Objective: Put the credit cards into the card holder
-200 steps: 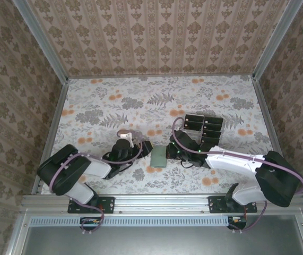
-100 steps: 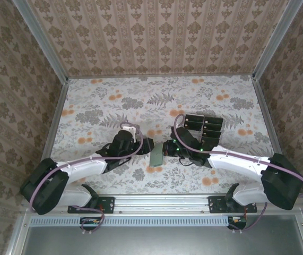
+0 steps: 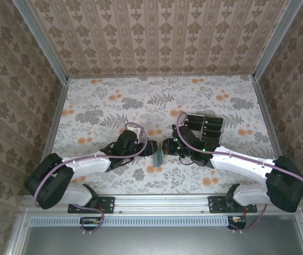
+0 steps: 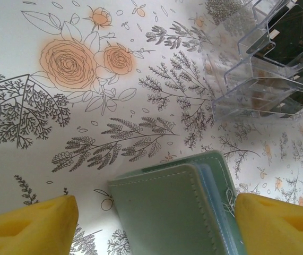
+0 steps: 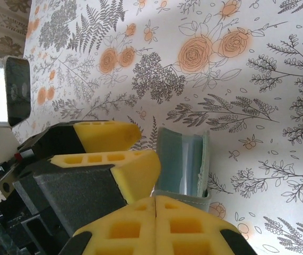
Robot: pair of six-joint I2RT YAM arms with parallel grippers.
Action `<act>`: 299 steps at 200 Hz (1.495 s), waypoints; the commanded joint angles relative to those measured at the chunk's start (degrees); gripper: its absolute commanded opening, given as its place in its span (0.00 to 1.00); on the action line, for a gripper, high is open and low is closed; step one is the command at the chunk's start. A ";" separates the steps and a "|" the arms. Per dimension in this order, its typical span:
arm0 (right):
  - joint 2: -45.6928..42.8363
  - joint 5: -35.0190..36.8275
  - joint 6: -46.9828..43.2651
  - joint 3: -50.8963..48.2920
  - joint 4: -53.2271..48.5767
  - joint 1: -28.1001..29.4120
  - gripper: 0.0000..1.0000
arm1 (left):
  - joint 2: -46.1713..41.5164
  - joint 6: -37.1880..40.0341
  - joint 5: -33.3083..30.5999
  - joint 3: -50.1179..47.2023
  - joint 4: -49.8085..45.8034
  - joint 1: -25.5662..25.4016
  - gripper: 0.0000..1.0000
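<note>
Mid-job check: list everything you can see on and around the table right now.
card holder: one, pale green, raised on edge mid-table between the two claws
credit cards: several, exact count unclear, black, in the clear rack
clear rack: one, transparent, tiered, right of the table's middle
table cover: one, white with orange and grey flowers
walls: three, beige patterned paper, around the table
left claw: one, yellow pads, open, one pad either side of the card holder
right claw: one, yellow pads, shut, apparently pinching the card holder's edge
</note>
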 commanded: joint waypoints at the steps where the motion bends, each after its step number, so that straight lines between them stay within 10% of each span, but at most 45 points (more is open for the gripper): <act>1: -0.88 -0.24 0.62 0.94 0.69 0.04 0.00 | 1.08 0.99 0.29 1.58 -0.27 -0.48 0.79; 79: -2.21 2.00 1.96 -5.11 0.94 -1.64 0.00 | -0.96 -2.02 -4.71 -4.02 -0.26 -0.72 0.56; 188: -1.50 7.87 4.06 -14.51 0.67 -3.55 0.18 | -5.77 -0.46 -15.88 -3.39 -21.05 -0.50 0.65; 299: 2.23 7.43 2.61 -13.90 -0.86 -4.03 0.19 | 0.21 -0.73 -17.58 -2.25 -22.54 -0.81 0.71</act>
